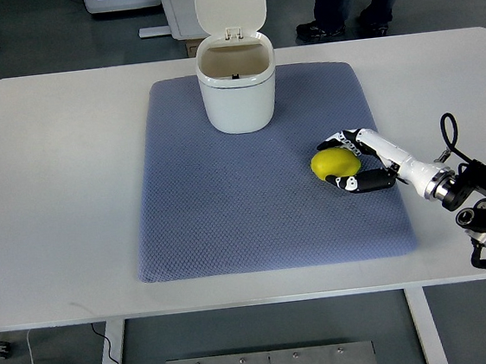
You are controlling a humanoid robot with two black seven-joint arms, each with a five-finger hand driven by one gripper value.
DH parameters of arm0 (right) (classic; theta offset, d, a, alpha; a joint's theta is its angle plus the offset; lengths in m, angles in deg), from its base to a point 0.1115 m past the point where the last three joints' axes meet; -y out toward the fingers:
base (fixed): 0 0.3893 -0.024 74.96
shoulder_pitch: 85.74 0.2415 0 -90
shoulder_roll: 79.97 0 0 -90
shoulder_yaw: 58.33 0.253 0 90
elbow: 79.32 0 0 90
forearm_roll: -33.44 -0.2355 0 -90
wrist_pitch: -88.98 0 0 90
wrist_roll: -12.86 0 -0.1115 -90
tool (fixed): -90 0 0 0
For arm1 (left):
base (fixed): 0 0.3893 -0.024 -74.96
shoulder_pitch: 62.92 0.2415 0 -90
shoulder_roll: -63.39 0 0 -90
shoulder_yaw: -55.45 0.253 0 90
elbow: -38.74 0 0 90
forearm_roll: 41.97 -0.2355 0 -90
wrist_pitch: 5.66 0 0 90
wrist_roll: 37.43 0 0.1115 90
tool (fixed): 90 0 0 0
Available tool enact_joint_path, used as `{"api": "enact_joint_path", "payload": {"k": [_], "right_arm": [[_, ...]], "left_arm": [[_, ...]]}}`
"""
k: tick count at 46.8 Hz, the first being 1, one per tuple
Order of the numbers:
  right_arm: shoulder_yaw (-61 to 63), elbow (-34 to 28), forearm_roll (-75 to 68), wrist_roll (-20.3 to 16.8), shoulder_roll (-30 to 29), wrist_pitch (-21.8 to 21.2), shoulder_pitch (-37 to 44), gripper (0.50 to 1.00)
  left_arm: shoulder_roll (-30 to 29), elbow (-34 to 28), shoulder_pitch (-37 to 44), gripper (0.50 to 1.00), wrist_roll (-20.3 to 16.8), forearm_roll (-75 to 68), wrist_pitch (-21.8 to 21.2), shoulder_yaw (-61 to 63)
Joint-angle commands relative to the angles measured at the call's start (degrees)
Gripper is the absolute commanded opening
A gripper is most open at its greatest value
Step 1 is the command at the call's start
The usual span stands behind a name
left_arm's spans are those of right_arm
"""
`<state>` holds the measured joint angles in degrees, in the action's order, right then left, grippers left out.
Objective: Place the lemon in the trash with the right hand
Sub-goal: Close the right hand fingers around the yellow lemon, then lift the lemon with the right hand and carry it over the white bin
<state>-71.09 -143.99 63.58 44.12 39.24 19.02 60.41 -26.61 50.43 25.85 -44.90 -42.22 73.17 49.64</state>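
I am closing the right hand (364,159), fingers curled around but not yet clamped on the lemon (335,164) at its fingertips, needing firm contact before lifting toward the open trash bin (236,83) beyond.

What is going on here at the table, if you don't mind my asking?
The robot's right hand is closing around a lemon lying on the blue mat. The lemon is not yet lifted. The white bin stands at the mat's far edge with its lid open. The left arm is out of view.
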Motion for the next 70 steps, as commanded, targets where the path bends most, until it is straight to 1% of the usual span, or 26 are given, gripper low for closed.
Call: {"api": "enact_joint_path", "payload": {"k": [1,11,14,18,38,44,60,70], "right_arm": [[0.02,-0.01,-0.51,-0.06,-0.02,-0.01,0.18,0.539],[0.11,-0.19,-1.30,0.03,0.06,-0.01,0.97,0.533],[0.11,-0.36,-1.92,0.03,0.24,-0.01,1.59,0.510],[0.20,-0.54,-2.88,0.12,0.76,-0.01,2.81,0.504],[0.37,-2.38,-7.98,0.12,6.04,-1.15,11.43,0.510],[0.37,-2.47,-10.26,-0.06,6.65,-2.64,14.15,0.512],[0.11,-2.74,-14.31,-0.85,5.78,-3.00,18.99,0.518],[0.11,-2.30,-15.19,-1.90,2.62,-3.00,21.01,0.525]], "left_arm": [[0.00,0.00,0.00,1.000,0.00,0.08,0.00,0.00],[0.00,0.00,0.00,1.000,0.00,-0.01,0.00,0.00],[0.00,0.00,0.00,1.000,0.00,-0.01,0.00,0.00],[0.00,0.00,0.00,1.000,0.00,-0.01,0.00,0.00],[0.00,0.00,0.00,1.000,0.00,-0.01,0.00,0.00],[0.00,0.00,0.00,1.000,0.00,-0.01,0.00,0.09],[0.00,0.00,0.00,1.000,0.00,0.08,0.00,0.00],[0.00,0.00,0.00,1.000,0.00,-0.01,0.00,0.09]]}}
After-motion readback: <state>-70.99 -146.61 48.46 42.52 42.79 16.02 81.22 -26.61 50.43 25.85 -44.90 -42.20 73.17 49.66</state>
